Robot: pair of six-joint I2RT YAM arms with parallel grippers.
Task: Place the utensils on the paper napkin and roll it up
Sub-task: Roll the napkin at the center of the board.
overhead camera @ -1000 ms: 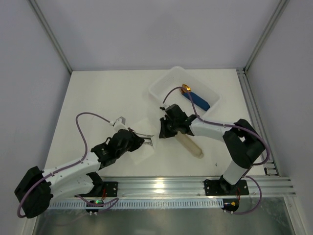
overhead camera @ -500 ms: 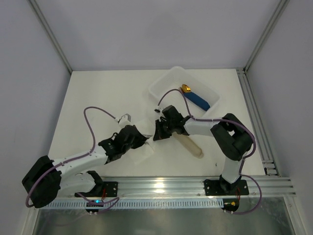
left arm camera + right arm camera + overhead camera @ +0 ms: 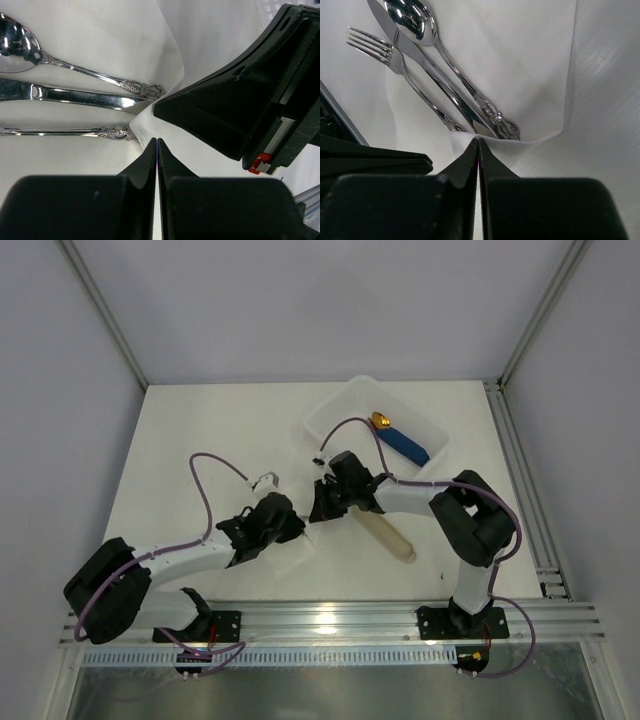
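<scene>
- The utensils (image 3: 431, 75), three silver pieces, lie side by side on the paper napkin (image 3: 520, 65) at the near middle of the tabletop (image 3: 200, 440), between the two arms; their ornate handle ends are tucked under a raised fold of the sheet
- The left fingers (image 3: 145, 167) are pressed together tip to tip, pinching that fold just beside the handle ends
- The napkin's folded edge peaks where the two sets of fingertips meet it; the rest lies flat under the cutlery
- The right fingers (image 3: 467, 162) are likewise closed tight on the same fold, facing the left ones from the other side and almost touching them
- A beige sleeve (image 3: 392, 538) lies on the tabletop just on the near side of the right arm's wrist
- Farther back on the right, a white tray (image 3: 330, 420) holds a blue-handled piece (image 3: 402, 444) with a gold tip
</scene>
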